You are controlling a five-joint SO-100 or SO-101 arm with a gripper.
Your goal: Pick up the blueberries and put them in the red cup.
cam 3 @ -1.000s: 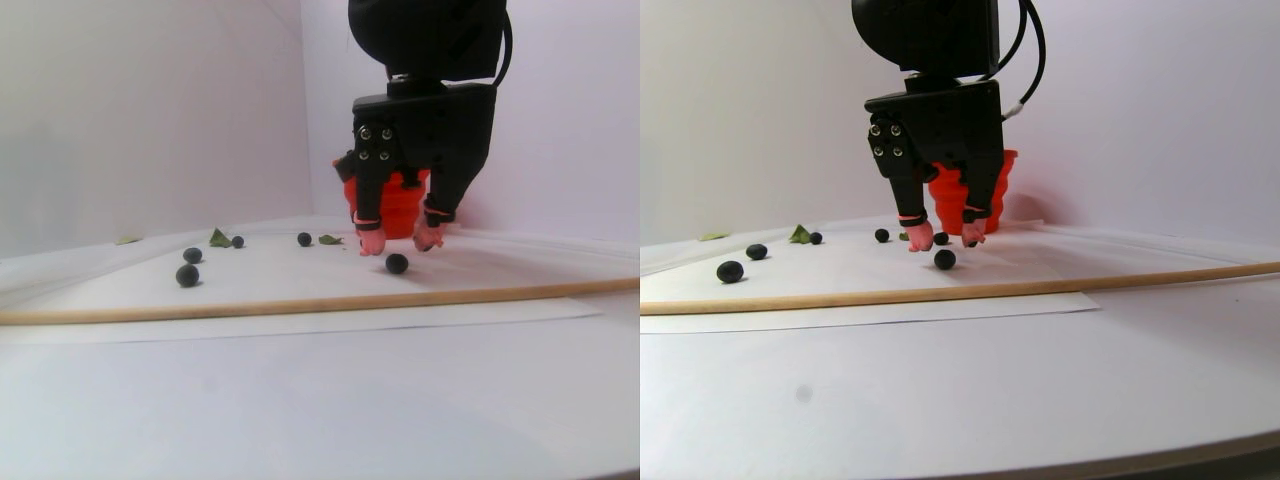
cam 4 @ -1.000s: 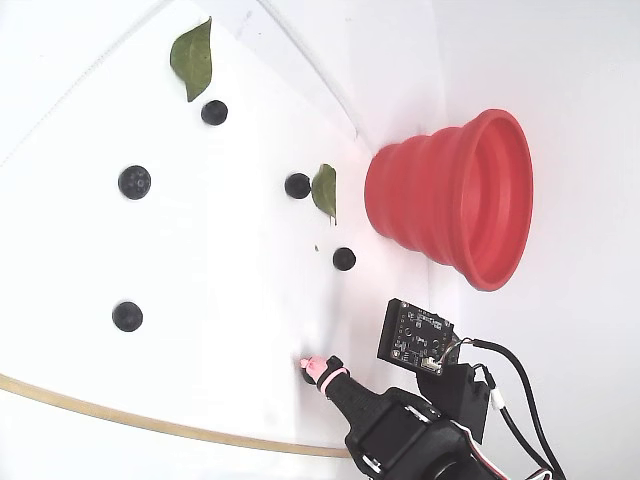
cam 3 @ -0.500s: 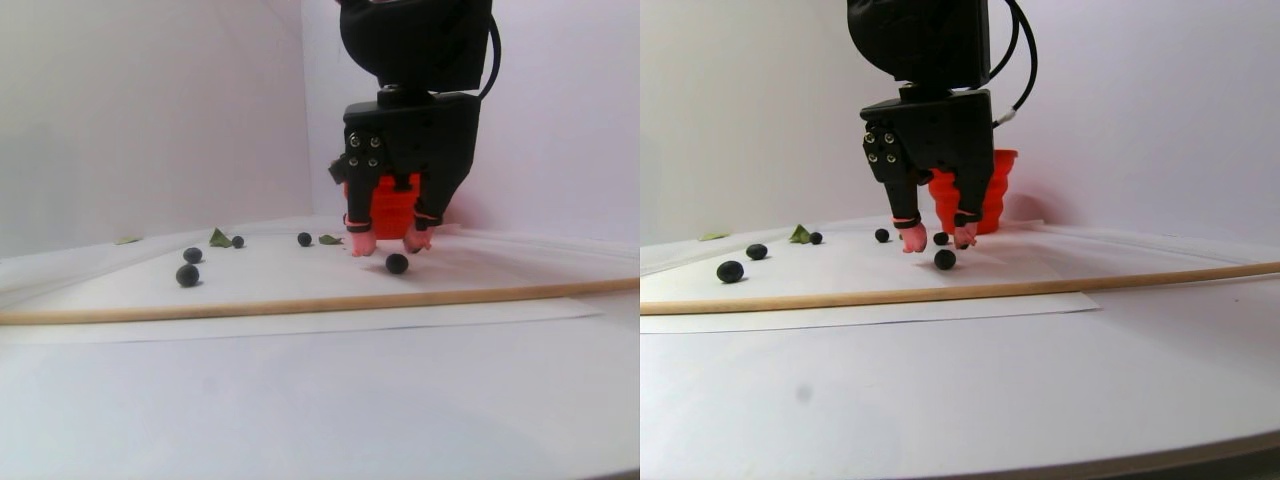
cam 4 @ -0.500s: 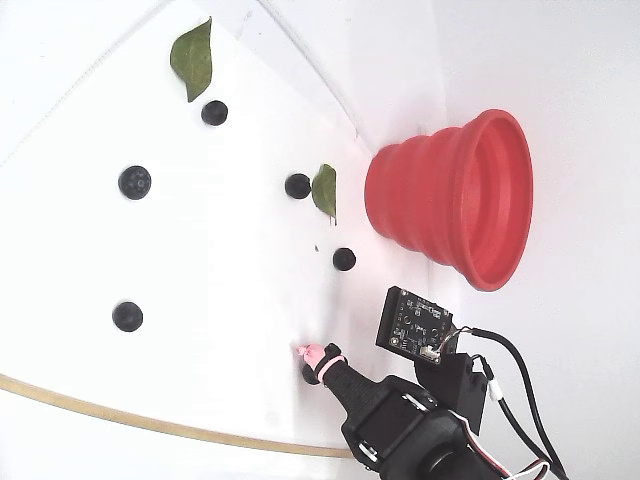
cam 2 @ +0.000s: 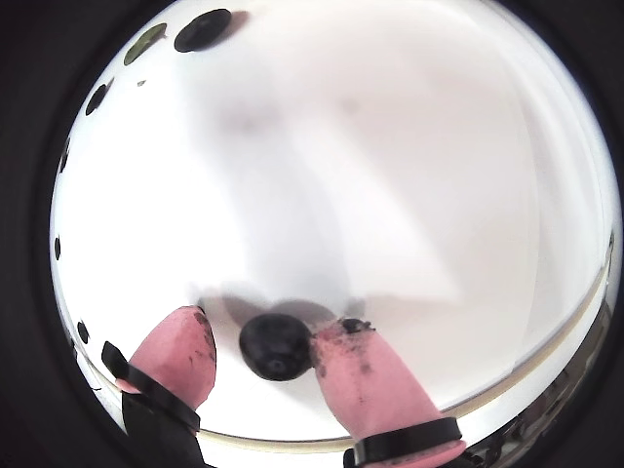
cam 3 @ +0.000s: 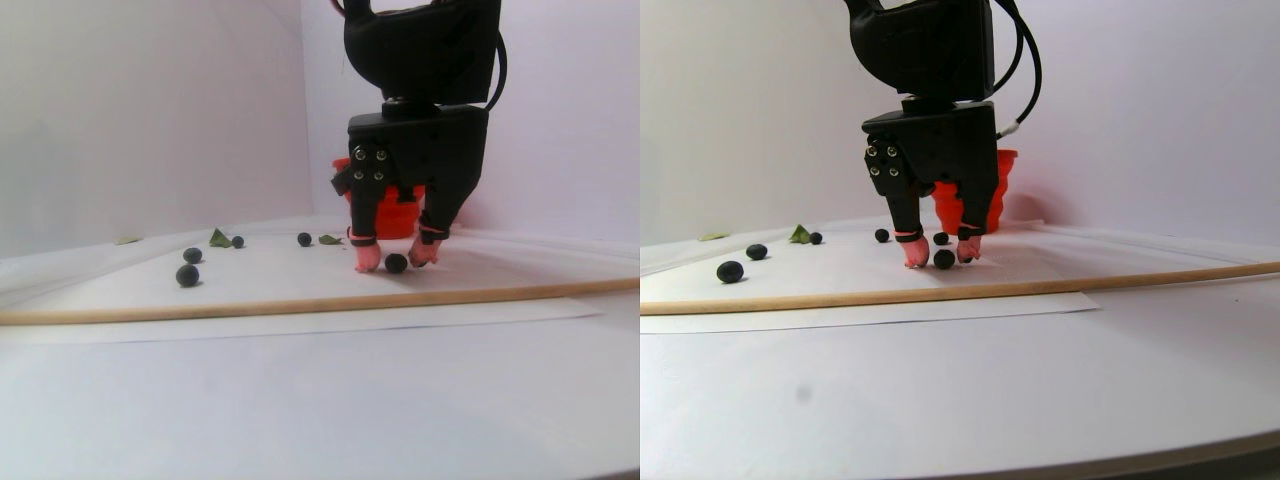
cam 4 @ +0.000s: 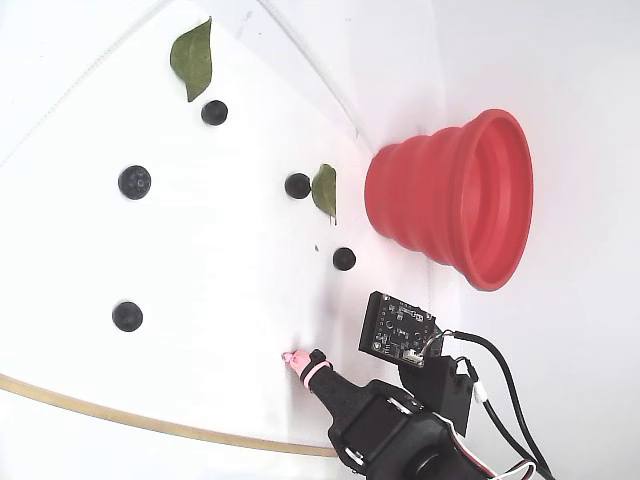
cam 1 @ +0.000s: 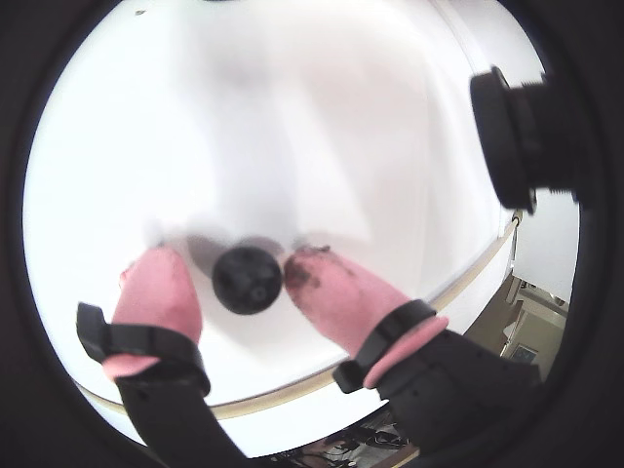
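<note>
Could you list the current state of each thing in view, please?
gripper: open, fingers straddling one berry on the table.
blueberry between the fingers: resting on the table, not clamped.
other blueberries: loose on the table.
red cup: upright, interior partly visible.
leaves: lying flat.

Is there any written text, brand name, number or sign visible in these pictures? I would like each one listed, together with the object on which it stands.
There is no readable text in any view.
The small circuit board on the arm, in the fixed view, carries tiny pale markings, too small to read.
The red cup, the blueberries, the leaves and the gripper with its pink fingertips show no print.
</note>
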